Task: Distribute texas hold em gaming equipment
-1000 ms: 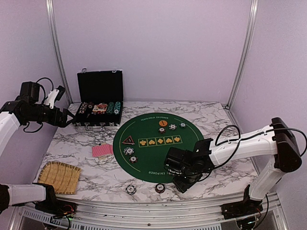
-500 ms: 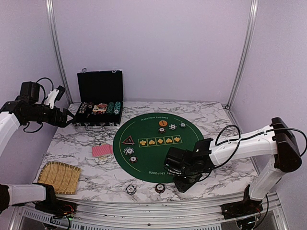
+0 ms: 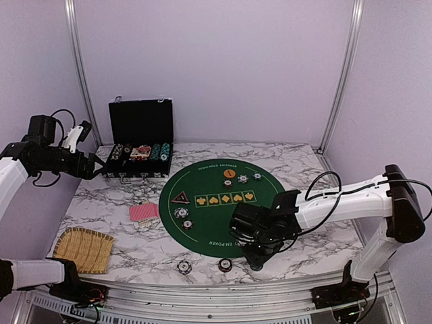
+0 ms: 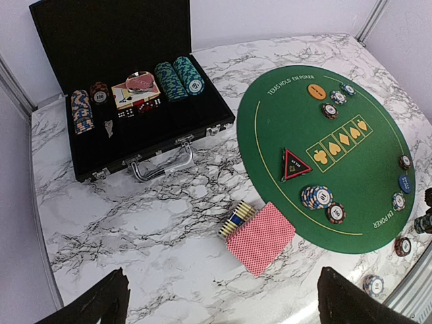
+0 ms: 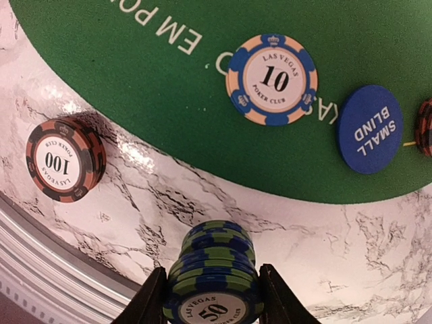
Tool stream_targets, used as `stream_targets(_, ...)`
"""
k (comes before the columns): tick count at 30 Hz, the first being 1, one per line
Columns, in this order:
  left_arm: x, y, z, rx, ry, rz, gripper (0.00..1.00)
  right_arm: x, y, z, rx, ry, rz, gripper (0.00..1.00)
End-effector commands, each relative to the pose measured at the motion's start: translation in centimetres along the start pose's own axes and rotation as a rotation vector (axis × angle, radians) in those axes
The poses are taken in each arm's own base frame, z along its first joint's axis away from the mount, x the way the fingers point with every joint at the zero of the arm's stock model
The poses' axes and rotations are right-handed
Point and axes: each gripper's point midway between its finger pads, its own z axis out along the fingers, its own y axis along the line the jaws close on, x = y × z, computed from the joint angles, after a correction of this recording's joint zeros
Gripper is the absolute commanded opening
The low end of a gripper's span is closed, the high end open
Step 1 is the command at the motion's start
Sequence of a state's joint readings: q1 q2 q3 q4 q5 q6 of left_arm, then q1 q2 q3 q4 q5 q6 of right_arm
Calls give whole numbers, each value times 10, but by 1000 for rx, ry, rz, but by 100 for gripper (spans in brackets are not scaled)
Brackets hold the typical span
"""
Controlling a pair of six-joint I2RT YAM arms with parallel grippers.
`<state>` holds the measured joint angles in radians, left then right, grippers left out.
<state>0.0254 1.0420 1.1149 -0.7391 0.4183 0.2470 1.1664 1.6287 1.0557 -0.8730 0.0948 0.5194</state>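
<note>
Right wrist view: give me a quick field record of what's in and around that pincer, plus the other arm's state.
right pincer: closed on a stack of green-and-blue 50 chips
position: above the marble table, just off the green felt
on felt: 10 chip, blue SMALL BLIND button
on marble: red-and-black 100 chip
left pincer: open, empty

Open black chip case (image 4: 101, 40) at far left of a marble table (image 4: 135, 223), round green felt (image 4: 283, 125) to its right bearing a dark triangular marker (image 4: 294, 165), orange button (image 4: 316, 91), blue button (image 4: 404, 183) and poker chips (image 4: 317, 197), red-backed playing cards (image 4: 261, 237) just off its edge.
</note>
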Motion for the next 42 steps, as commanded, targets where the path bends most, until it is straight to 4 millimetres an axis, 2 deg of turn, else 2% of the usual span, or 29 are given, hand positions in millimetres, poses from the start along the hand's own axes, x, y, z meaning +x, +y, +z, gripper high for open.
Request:
stream_targets(1, -1, -3, -5, 7, 2, -5, 99, -9, 0, -17, -13, -36, 1, 35)
stream_targets(6, -1, -3, -6, 7, 1, -3, 99, -2, -1, -12, -15, -24, 4, 34)
stream_targets(12, -1, -3, -6, 6, 0, -3, 99, 5, -1, 3, -18, -4, 7, 34)
stream_targets(30, -3, -3, -8, 0, -6, 0, 99, -3, 5, 14, -25, -15, 5, 40)
stream_targets(37, -2, -3, -8, 0, -4, 0, 99, -1, 1, 11, -16, -12, 6, 52)
stream_targets(42, -2, -3, -7, 3, -3, -4, 99, 1, 0, 9, -12, -8, 5, 56)
